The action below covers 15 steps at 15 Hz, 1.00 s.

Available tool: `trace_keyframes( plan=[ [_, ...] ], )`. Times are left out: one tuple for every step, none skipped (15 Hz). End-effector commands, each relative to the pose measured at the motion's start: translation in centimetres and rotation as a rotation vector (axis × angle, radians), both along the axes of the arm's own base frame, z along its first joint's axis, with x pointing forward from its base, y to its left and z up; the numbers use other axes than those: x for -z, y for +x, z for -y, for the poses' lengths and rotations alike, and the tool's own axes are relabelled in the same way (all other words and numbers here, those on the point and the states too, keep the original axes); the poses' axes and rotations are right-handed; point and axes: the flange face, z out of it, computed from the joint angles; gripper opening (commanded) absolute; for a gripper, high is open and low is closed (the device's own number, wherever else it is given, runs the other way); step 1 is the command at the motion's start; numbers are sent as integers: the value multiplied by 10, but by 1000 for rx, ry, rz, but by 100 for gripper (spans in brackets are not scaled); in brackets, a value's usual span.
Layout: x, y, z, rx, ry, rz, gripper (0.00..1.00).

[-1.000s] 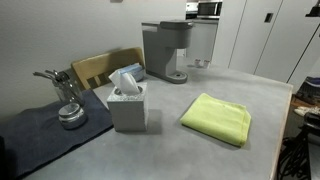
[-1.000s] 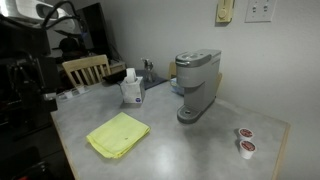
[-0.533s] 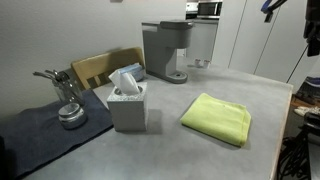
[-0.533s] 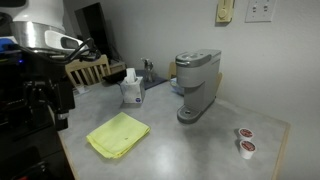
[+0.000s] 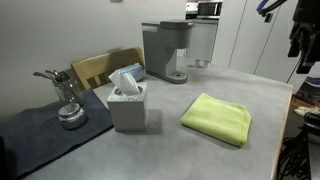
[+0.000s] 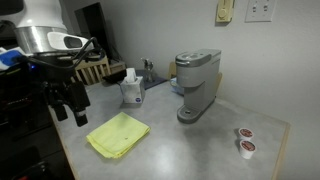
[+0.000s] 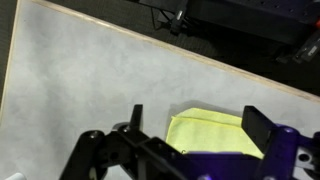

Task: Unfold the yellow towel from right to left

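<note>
The yellow towel (image 5: 216,118) lies folded and flat on the grey table, right of the tissue box. It also shows in the other exterior view (image 6: 118,134) near the table's front edge. My gripper (image 6: 68,108) hangs open and empty above the table's edge, left of and above the towel. It enters at the top right in an exterior view (image 5: 300,40). In the wrist view my open fingers (image 7: 195,122) frame the towel (image 7: 212,133) well below them.
A tissue box (image 5: 127,100) stands beside the towel. A grey coffee maker (image 6: 196,84) stands behind it. A metal utensil holder (image 5: 68,108) sits on a dark cloth mat (image 5: 40,135). Two coffee pods (image 6: 244,140) lie at the far end. A wooden chair (image 6: 84,68) stands behind the table.
My arm has swung in from outside the table, down and toward the towel. The towel has not moved.
</note>
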Motion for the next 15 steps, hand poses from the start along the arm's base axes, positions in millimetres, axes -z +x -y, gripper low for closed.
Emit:
trace_keyframes(
  plan=[
    [-1, 0, 0, 1, 0, 0, 100],
    [-1, 0, 0, 1, 0, 1, 100],
    [-7, -2, 6, -8, -6, 11, 100],
    [-10, -1, 11, -19, -11, 22, 100],
    [-11, 1, 18, -13, -10, 27, 100],
    [-11, 3, 25, -27, 4, 33, 100],
    [-6, 6, 36, -43, 27, 37, 100],
    [-1, 9, 47, -65, 50, 41, 100],
    [-12, 5, 25, -30, 30, 36, 100],
    [-10, 5, 34, -40, 45, 42, 100],
    [-8, 5, 40, -43, 55, 42, 100],
    [-7, 5, 43, -44, 60, 41, 100],
    [-6, 5, 43, -45, 60, 41, 100],
    [-6, 5, 43, -46, 59, 42, 100],
    [-12, 7, 45, -33, 48, 57, 100]
  ],
)
